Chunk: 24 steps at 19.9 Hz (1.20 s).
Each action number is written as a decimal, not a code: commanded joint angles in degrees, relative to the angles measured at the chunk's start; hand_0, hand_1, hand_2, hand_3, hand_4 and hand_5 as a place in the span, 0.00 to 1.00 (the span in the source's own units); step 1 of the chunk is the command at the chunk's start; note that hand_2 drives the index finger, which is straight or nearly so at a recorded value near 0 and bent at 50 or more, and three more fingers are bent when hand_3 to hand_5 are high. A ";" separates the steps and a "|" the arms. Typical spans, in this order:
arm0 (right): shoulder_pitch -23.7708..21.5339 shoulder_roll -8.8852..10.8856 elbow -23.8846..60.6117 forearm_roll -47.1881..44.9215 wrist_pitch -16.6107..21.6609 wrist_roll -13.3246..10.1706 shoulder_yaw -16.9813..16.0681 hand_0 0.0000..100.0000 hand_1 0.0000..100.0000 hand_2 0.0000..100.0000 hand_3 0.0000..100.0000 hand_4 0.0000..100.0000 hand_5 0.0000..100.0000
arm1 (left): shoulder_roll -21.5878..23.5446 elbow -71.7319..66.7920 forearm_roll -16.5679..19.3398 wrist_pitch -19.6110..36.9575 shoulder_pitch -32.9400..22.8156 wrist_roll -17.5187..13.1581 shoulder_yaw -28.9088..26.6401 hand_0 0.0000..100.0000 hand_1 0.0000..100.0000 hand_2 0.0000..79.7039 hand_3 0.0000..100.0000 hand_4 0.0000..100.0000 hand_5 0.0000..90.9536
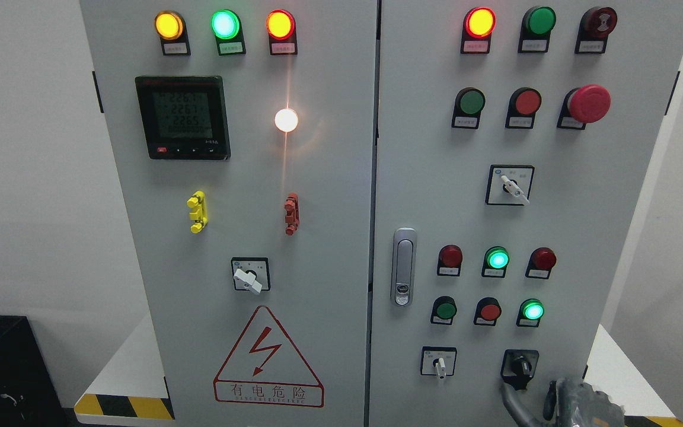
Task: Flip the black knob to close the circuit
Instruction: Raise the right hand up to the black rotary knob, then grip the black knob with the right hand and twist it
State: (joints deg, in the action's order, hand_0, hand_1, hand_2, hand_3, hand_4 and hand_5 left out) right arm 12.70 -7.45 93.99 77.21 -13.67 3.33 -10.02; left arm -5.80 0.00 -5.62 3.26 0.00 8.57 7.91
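- The black knob [520, 365] sits at the bottom right of the right cabinet door [614, 196], in its black square plate.
- The right hand [578, 406] comes in at the lower right edge, just below the knob; one grey finger [512, 400] reaches up to the plate, touching or nearly so.
- Whether the fingers are apart or together, I cannot tell; most of the hand is cut off.
- The left hand is not visible.
- I judge the task is at its beginning: the hand is near, but the knob is not yet grasped.
- Count: one black knob, three white-handle switches, one grey door latch [403, 267], one red mushroom button [588, 103], one meter display [182, 117].
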 commanded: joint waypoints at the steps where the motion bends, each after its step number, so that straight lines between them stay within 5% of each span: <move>1: 0.83 -0.02 -1.09 0.05 -0.04 0.01 -0.97 0.00 0.04 0.84 1.00 0.99 1.00 | 0.00 1.67 0.00 0.00 -1.23 0.05 0.00 0.12 0.56 0.00 0.00 0.00 0.00; 24: 1.10 0.06 -0.65 -0.92 -0.04 1.06 -2.64 0.00 0.03 0.85 1.00 0.99 1.00 | 0.00 1.67 0.00 0.00 -1.32 0.05 0.00 0.12 0.56 0.00 0.00 0.00 0.00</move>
State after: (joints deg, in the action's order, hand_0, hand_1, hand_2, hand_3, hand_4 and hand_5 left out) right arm 13.54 -7.47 93.43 76.65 -13.69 4.50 -11.90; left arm -5.80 0.00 -5.62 3.26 0.00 8.57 7.91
